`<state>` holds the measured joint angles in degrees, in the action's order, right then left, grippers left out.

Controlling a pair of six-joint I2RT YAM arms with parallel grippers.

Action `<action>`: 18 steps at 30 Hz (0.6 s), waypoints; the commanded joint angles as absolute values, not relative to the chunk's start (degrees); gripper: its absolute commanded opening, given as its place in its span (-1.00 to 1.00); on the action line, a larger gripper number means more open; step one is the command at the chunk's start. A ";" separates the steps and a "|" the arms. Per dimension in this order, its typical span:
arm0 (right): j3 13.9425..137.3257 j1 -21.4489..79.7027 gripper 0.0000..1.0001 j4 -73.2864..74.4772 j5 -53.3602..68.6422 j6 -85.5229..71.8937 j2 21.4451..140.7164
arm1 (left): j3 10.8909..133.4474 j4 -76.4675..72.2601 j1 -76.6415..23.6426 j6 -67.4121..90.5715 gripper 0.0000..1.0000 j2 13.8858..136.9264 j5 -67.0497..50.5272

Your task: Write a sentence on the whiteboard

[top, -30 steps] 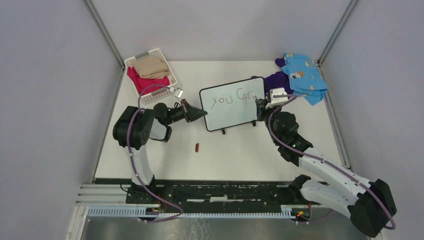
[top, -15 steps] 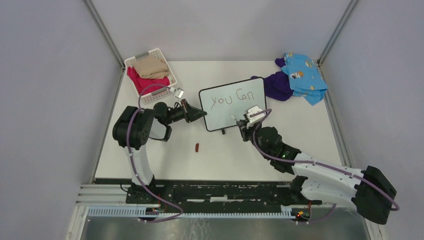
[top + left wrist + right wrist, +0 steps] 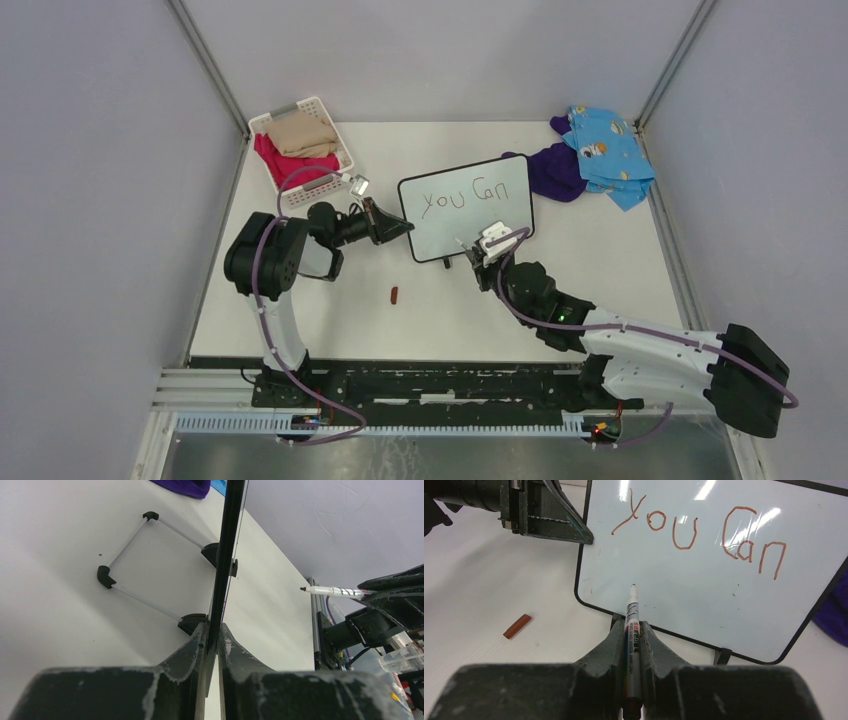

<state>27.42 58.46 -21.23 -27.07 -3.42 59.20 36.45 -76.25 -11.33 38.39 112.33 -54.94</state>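
Observation:
The whiteboard (image 3: 470, 215) stands tilted mid-table on its stand of light grey rods with black joints. On it is the start of the sentence (image 3: 696, 530), "you Can", in one line of reddish-brown strokes. My left gripper (image 3: 405, 228) is shut on the board's left edge (image 3: 227, 540), the frame pinched between both fingers (image 3: 192, 647). My right gripper (image 3: 632, 627) is shut on a silver marker (image 3: 632, 610). The marker (image 3: 332, 591) points at the board's blank lower-left part, its tip a short way off the surface.
A reddish-brown marker cap (image 3: 394, 295) lies on the table in front of the board's left corner. A white basket (image 3: 340, 160) of clothes stands at the back left. Purple cloth (image 3: 555, 170) and blue patterned cloth (image 3: 608, 150) lie at the back right.
My right arm has swung with the marker from the board's right edge, beside "Can", down and left to face the lower-left part. The left gripper and the board have stayed put.

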 commanded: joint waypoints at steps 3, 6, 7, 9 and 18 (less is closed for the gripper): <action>27.31 59.15 -1.00 -23.96 -31.46 -1.78 56.84 | 36.47 -74.48 -11.32 37.82 -0.75 113.93 -54.79; 27.80 59.69 -1.00 -23.16 -31.40 -1.85 57.71 | 36.34 -75.73 -11.46 38.60 -0.75 113.78 -54.68; 28.09 60.05 -1.00 -23.09 -31.39 -1.76 58.14 | 36.23 -76.44 -11.51 39.11 -0.75 113.78 -54.71; 28.86 60.80 -1.00 -22.77 -31.38 -1.66 59.31 | 36.18 -76.83 -11.68 39.47 -0.75 113.44 -54.71; 28.94 62.54 -1.00 -28.58 -32.25 -1.80 64.30 | 36.22 -73.56 -12.18 37.05 -0.75 113.36 -54.73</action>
